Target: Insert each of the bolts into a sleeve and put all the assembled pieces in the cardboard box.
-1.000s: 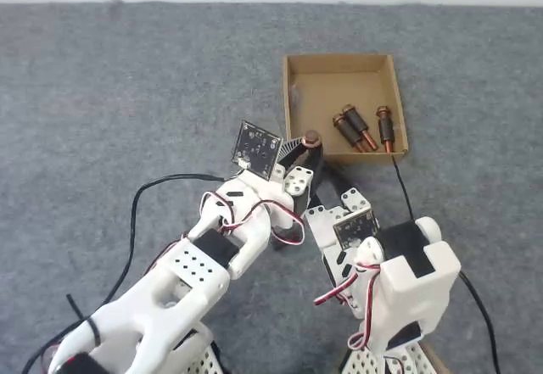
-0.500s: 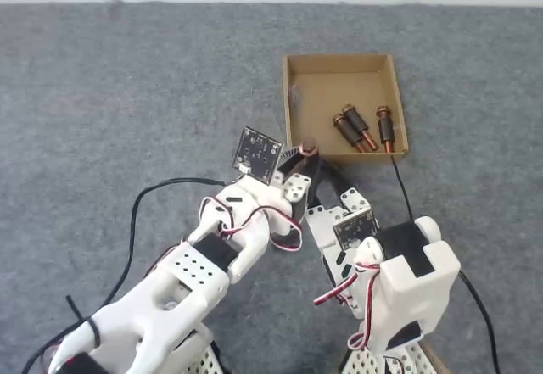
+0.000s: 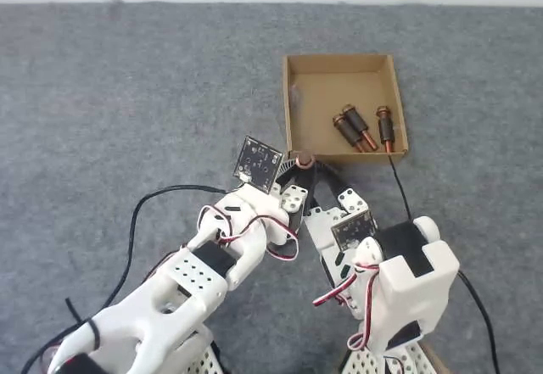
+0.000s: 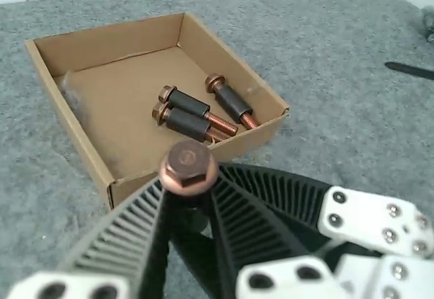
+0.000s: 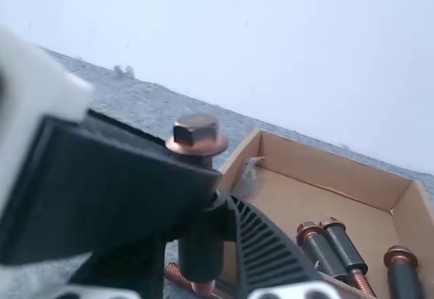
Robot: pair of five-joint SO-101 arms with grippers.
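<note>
- Holding the bolt (image 4: 188,165) upright in its sleeve (image 5: 201,245), the left gripper (image 4: 190,201) is clenched just under the copper head. The piece sits just outside the near wall of the cardboard box (image 4: 115,45). A weak pinch there could let it slide down onto the counter (image 3: 127,94).
- The right gripper (image 3: 316,179) crowds the same piece from the other side, and it is clamped. If both arms pull at once, the sleeve may be dragged off the bolt.
- The near wall stands between the piece and the box floor. A low carry would likely catch that wall and shove the light box away.
- Three assembled pieces (image 4: 186,112) lie close together on the box floor. A piece dropped onto them might bounce, or land propped against the wall.
</note>
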